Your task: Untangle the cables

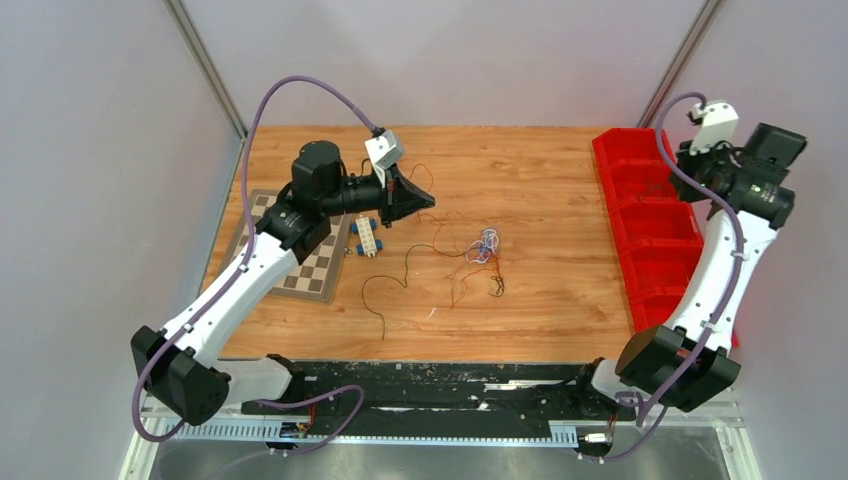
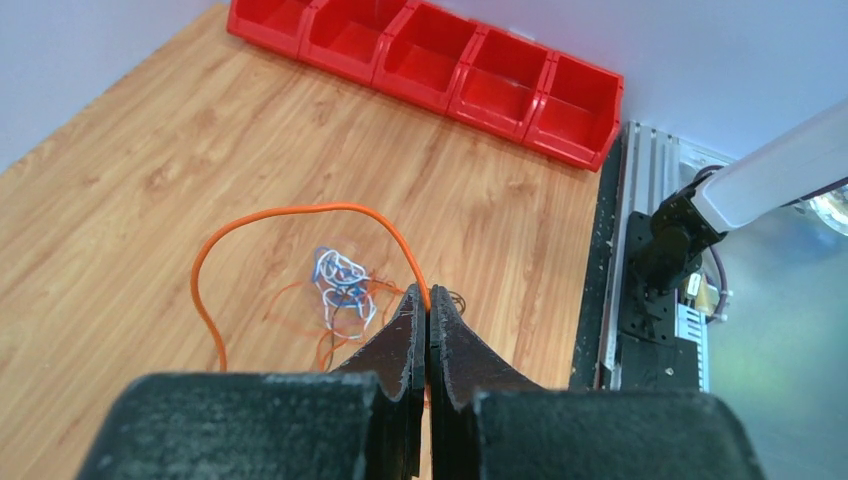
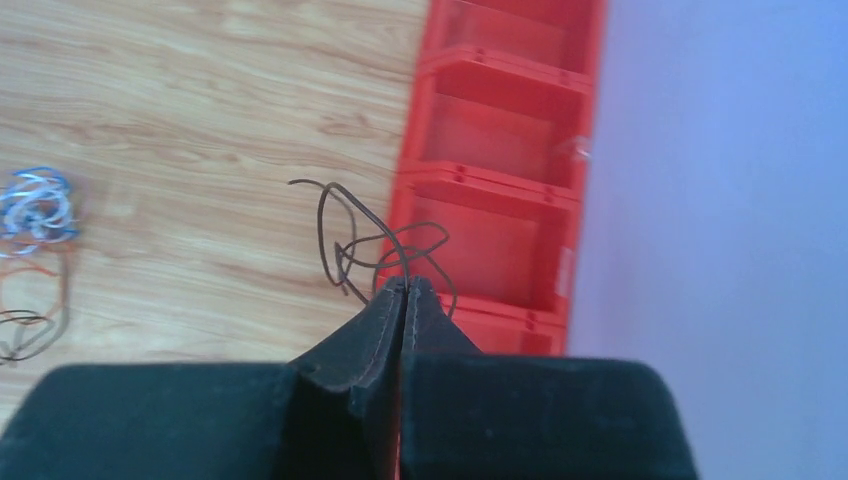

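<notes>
Top external view: the hair-thin cables (image 1: 485,245), a small knot of white-bluish, orange-red and dark strands with loose ends trailing outward, lie near the middle of the wooden counter (image 1: 560,170). The left hand (image 2: 428,300) is pressed together on a thin orange wire (image 2: 300,208) that arches out from its tips above the knot. The right hand (image 3: 405,285) pinches a looping dark brown wire (image 3: 345,225), well apart from the knot, beside the row of red plastic bins (image 3: 500,130). A brown-and-cream checkerboard mat (image 1: 300,270) and a white-and-blue block (image 1: 366,238) lie under the left arm.
</notes>
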Available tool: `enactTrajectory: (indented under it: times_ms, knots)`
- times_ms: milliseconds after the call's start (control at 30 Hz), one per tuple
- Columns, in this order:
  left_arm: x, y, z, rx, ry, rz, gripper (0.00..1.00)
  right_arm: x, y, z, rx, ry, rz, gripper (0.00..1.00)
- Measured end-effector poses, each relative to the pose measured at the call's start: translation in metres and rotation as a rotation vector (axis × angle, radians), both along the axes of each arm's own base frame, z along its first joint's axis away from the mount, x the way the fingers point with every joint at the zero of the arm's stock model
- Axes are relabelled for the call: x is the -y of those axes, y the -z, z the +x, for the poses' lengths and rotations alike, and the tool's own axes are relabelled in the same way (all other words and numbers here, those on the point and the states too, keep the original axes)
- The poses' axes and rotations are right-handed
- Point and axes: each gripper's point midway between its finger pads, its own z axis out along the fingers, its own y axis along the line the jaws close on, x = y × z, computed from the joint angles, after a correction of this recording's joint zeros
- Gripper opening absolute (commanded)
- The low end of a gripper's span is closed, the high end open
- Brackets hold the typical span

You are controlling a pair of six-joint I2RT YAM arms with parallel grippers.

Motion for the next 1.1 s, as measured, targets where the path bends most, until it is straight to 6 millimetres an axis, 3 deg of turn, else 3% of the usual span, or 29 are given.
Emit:
enactTrajectory:
  times_ms: [100,200,400,533,667,933,1100]
  knots:
    - [0.004,0.009,0.003,-0.036,0.008,0.01,0.0,0.032,-0.013,-0.012,0.002,0.066,-0.042,0.0]
    - [0.006,0.017,0.006,-0.066,0.012,0.026,0.0,0.054,-0.006,-0.008,-0.028,0.097,-0.038,0.0]
    - [0.01,0.018,0.012,-0.086,0.015,0.036,0.0,0.084,0.049,0.026,-0.16,0.102,0.046,0.0]
    - [0.011,0.019,0.013,-0.093,0.02,0.039,0.0,0.104,0.068,0.056,-0.181,0.111,0.086,0.0]
    - [0.013,0.026,0.015,-0.114,0.026,0.051,0.0,0.117,0.068,0.093,-0.136,0.124,0.098,0.0]
    - [0.018,0.045,0.022,-0.164,0.033,0.081,0.0,0.112,0.051,0.184,0.041,0.099,0.073,0.02]
    - [0.022,0.057,0.026,-0.201,0.039,0.093,0.0,0.105,0.06,0.228,0.113,0.09,0.031,0.02]
